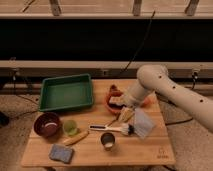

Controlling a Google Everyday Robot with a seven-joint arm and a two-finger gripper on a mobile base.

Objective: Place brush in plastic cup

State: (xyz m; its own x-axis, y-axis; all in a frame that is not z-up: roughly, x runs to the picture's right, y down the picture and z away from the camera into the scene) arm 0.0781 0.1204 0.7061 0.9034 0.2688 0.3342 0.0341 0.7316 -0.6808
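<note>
The brush (107, 128) lies flat on the wooden table (150, 150), its white handle pointing left and its bristle head at the right. The plastic cup (70, 127), small, light green and translucent, stands upright to the left of the handle tip, a short gap away. My gripper (125, 116) hangs at the end of the white arm that reaches in from the right. It is just above and behind the brush's head, pointing down, open, with nothing between its fingers. The brush rests on the table, not held.
A maroon bowl (47, 124) stands left of the plastic cup. A yellow banana-shaped object (76, 138), a blue sponge (61, 152) and a shiny metal cup (108, 141) sit near the front. A green tray (66, 92) is back left, a red-orange object (114, 96) behind the gripper, a pale grey-blue flat item (143, 124) beside the brush head.
</note>
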